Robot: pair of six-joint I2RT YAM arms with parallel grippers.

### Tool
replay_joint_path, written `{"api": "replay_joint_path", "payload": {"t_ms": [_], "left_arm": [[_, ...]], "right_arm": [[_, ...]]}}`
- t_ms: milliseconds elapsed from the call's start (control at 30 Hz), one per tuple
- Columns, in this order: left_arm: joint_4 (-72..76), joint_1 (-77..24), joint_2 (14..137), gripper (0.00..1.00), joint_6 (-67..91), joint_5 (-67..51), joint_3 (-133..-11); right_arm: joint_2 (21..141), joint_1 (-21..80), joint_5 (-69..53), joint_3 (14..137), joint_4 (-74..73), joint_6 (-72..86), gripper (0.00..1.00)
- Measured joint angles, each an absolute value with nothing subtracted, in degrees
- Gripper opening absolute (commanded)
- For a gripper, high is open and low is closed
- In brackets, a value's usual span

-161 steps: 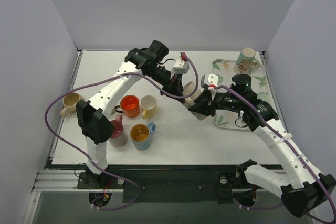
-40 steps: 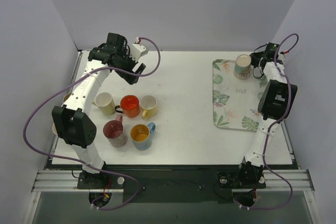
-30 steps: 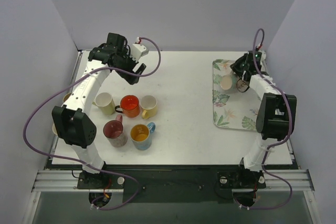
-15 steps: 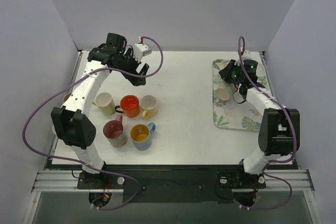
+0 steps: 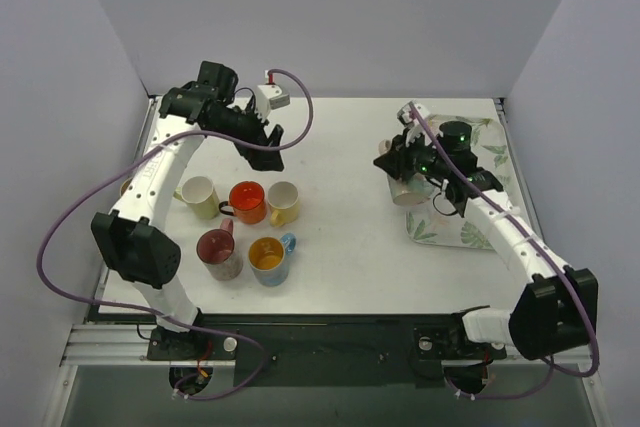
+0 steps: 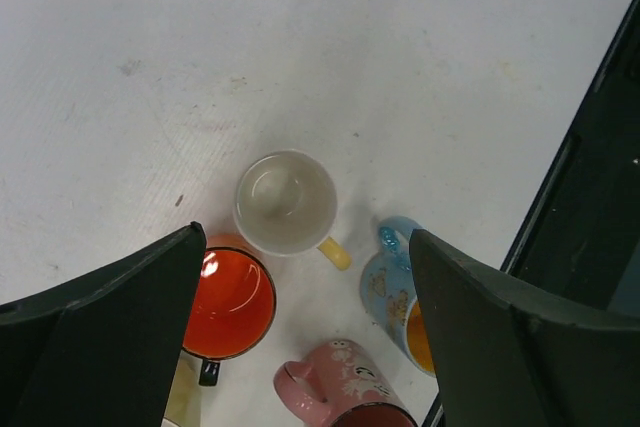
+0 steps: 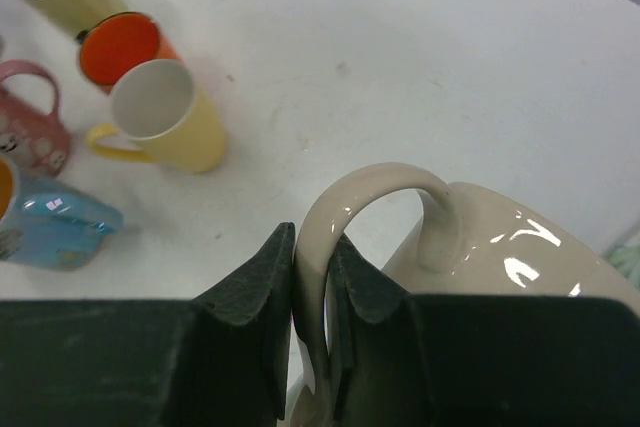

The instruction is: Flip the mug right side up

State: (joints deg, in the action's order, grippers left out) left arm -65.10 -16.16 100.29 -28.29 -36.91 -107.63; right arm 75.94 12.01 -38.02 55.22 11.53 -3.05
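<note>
Since half a second ago the right arm [image 5: 505,237] has swung the cream mug [image 7: 500,237] leftward, from over the middle of the tray [image 5: 470,239] to its left edge, while the left arm [image 5: 170,162] has barely shifted. The left jaws hang wide open above the white, faintly scuffed bench [image 5: 340,247], holding nothing, with their dark matte fingers [image 6: 100,347] well apart. Straight below them, between the fingers in the wrist view, stands a yellow mug [image 6: 286,203], glossy white inside, with its handle pointing toward the blue mug [image 6: 395,287]. An orange mug [image 6: 232,302] sits by the left finger, just beside the yellow one. A pale yellow mug [image 5: 199,195] stands further left, outside the jaws. A pink mug [image 6: 340,392] carries a small cartoon print, too small to make out. All five stand mouth up in a tight cluster. Well to the right, the right jaws are clamped on the cream mug's looped handle [image 7: 370,182], one pad on each side of it. The glazed, rounded body lies tipped just beyond the jaws, over the edge of the leaf-printed tray. I cannot tell which way its mouth faces or whether it touches the bench.
</note>
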Motion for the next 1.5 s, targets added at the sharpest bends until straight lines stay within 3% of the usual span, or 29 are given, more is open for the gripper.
{"api": "replay_joint_path", "payload": {"t_ms": [433,833,1100,1267,1333,1400,1433,1500], "left_arm": [[-68.45,-20.49,89.3,0.94,-30.22,-52.31,-107.81],[-59.22,-30.55,88.23,0.93,-28.62,-61.17,-103.94],[-52.1,-33.65,91.02,0.85,-27.77,-62.87,-99.92],[-49.78,-37.8,93.6,0.68,-26.92,-63.66,-99.46],[-49.04,-38.22,94.06,0.57,-26.17,-63.96,-99.46],[-48.4,-38.33,94.39,0.4,-25.21,-64.47,-99.46],[-48.05,-38.33,94.45,0.21,-24.8,-64.58,-99.44],[-47.24,-38.37,94.54,0.0,-23.77,-65.32,-99.29]], "right_arm": [[56.42,26.26,-49.12,56.71,-3.66,-13.87,0.0],[51.81,33.5,-51.31,56.71,-4.16,-13.78,0.0],[50.3,34.7,-51.2,56.71,-4.38,-13.85,0.0],[49.93,34.96,-50.54,56.71,-4.69,-14.09,0.0],[49.71,34.98,-50.3,56.71,-5.1,-14.39,0.0],[49.34,34.98,-50.19,56.71,-5.67,-14.9,0.0],[49.1,34.98,-50.3,56.71,-5.91,-15.16,0.0],[48.6,35.05,-50.3,56.71,-6.37,-15.49,0.0]]}}
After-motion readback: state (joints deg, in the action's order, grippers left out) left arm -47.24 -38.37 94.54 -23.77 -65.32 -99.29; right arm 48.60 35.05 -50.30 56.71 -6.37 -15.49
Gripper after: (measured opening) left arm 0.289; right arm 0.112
